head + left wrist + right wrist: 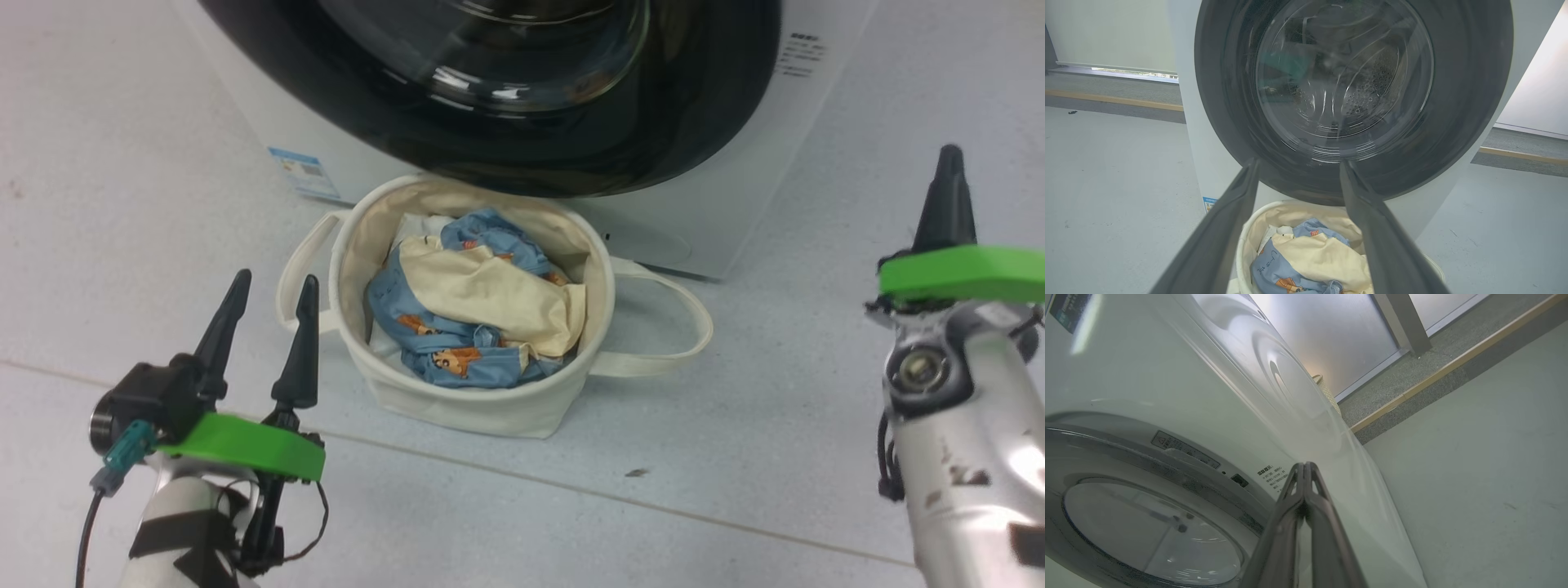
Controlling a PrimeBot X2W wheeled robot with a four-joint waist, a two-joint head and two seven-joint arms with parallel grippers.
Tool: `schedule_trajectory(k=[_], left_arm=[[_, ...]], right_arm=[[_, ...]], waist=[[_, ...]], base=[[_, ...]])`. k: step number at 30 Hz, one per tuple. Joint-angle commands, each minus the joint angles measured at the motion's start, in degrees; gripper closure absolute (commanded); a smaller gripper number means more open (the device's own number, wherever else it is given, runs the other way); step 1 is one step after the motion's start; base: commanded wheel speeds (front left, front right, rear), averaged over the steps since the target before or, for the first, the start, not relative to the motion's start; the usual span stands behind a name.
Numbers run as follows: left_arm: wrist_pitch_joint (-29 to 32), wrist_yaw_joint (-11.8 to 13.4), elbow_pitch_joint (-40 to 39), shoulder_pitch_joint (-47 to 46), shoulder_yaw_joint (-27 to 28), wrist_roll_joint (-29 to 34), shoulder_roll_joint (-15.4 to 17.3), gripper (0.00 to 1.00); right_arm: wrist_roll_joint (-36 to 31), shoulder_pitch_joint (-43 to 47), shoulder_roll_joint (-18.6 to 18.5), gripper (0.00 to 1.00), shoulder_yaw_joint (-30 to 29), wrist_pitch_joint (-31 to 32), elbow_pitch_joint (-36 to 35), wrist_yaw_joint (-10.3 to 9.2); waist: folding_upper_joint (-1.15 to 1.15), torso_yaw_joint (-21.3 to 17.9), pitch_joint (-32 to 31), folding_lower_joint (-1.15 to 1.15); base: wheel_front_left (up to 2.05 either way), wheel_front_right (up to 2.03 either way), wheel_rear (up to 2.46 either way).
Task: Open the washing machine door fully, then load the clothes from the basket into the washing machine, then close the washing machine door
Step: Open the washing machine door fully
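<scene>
Nearest, we list our left gripper (275,278) at the near left, fingers spread and empty, and our right gripper (949,155) at the right, fingers pressed together on nothing. Between them on the grey floor (735,457) stands the basket (457,408), holding the clothes (482,302), cream garment over blue bear print. Just behind is the washing machine (718,212). The washing machine door (571,139) lies flat against its front, black rim overhanging the basket's far edge. A blue label (304,173) sits at the far left.
</scene>
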Motion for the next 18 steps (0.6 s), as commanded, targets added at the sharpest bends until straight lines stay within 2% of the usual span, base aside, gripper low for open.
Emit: schedule_trajectory(k=[1,2,3,4,7,9,13,18], left_arm=[[-0.7,-0.3,-1.9,-1.9,1.7,0.4,1.1,0.00],[-0.7,-0.3,-2.0,-2.1,1.7,0.4,1.2,0.00],[-0.7,-0.3,-2.0,-2.1,1.7,0.4,1.2,0.00],[-0.7,-0.3,-2.0,-2.2,1.7,0.4,1.3,0.00],[-0.7,-0.3,-2.1,-2.6,1.5,0.4,1.5,0.00],[-0.7,-0.3,-2.2,-2.7,1.3,0.3,1.6,0.00],[-0.7,-0.3,-2.4,-3.0,1.2,0.3,1.8,0.00],[-0.7,-0.3,-2.8,-3.4,1.2,0.3,2.0,0.00]], right_arm=[[5.9,-3.3,-0.9,1.00,1.4,0.7,-1.5,0.00],[11.3,-4.5,-1.0,1.00,1.0,2.3,-1.7,0.00],[11.3,-4.5,-1.0,1.00,1.0,2.3,-1.7,0.00],[16.4,-5.5,-1.3,1.00,0.5,4.1,-1.8,0.00],[30.3,-8.2,-2.1,1.00,-1.6,12.5,-0.9,0.00],[35.3,-9.7,-3.2,1.00,-2.3,16.9,-0.1,0.00],[40.7,-12.6,-4.6,1.00,-2.5,22.8,0.7,0.00],[42.4,-15.9,-5.6,1.00,-1.2,26.9,2.2,0.00]], waist=[[0.00,0.9,1.0,-0.01],[0.00,1.0,1.3,-0.01],[0.00,1.0,1.3,-0.01],[0.00,1.1,1.5,-0.01],[0.00,1.5,2.1,-0.01],[0.00,1.8,2.4,-0.01],[0.00,2.2,3.0,-0.01],[0.00,2.7,4.2,-0.01]], base=[[0.00,0.00,0.00],[0.00,0.00,0.00],[0.00,0.00,0.00],[0.00,0.00,0.00],[0.00,0.00,0.00],[0.00,0.00,0.00],[0.00,0.00,0.00],[0.00,0.00,0.00]])
